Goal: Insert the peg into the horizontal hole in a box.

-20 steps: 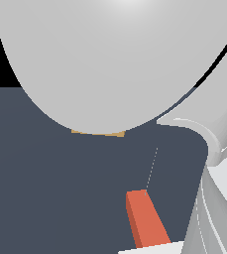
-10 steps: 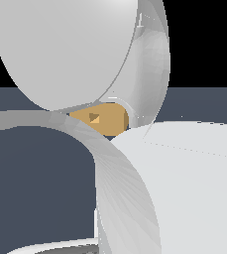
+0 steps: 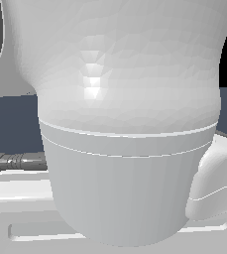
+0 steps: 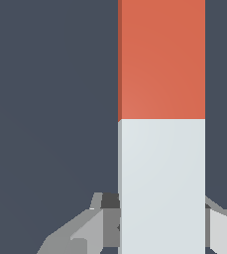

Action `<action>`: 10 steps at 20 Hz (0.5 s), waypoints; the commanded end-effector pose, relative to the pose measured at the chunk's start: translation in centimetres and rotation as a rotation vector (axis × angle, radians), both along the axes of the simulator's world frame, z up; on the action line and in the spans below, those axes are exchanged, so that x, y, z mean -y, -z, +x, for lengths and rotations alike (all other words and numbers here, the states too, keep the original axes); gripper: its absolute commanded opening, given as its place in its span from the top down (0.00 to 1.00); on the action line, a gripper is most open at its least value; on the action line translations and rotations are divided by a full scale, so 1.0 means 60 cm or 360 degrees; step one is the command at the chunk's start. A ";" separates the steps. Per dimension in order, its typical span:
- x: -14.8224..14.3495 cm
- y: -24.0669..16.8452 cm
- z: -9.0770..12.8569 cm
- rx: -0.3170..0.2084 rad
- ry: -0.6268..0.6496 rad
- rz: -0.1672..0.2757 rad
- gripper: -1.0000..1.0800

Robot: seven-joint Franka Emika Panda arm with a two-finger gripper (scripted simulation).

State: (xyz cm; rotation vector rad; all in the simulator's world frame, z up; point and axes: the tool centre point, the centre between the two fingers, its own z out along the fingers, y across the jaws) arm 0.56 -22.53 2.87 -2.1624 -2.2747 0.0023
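Straddling the peg's grey half, the gripper looks closed on it; grip squarely, keeping it level.

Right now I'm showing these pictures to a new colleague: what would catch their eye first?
In the wrist view, the peg dominates, its orange-red half running into its grey-white half, with a gripper finger on either side of the white end. In the exterior view, the pale robot arm blocks nearly everything.
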 end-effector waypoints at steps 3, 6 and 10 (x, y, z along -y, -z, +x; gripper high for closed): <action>-0.042 -0.010 -0.028 0.0005 0.0045 -0.0001 1.00; -0.074 -0.015 -0.048 0.0005 0.0079 -0.0001 1.00; -0.122 -0.023 -0.076 0.0005 0.0129 -0.0001 1.00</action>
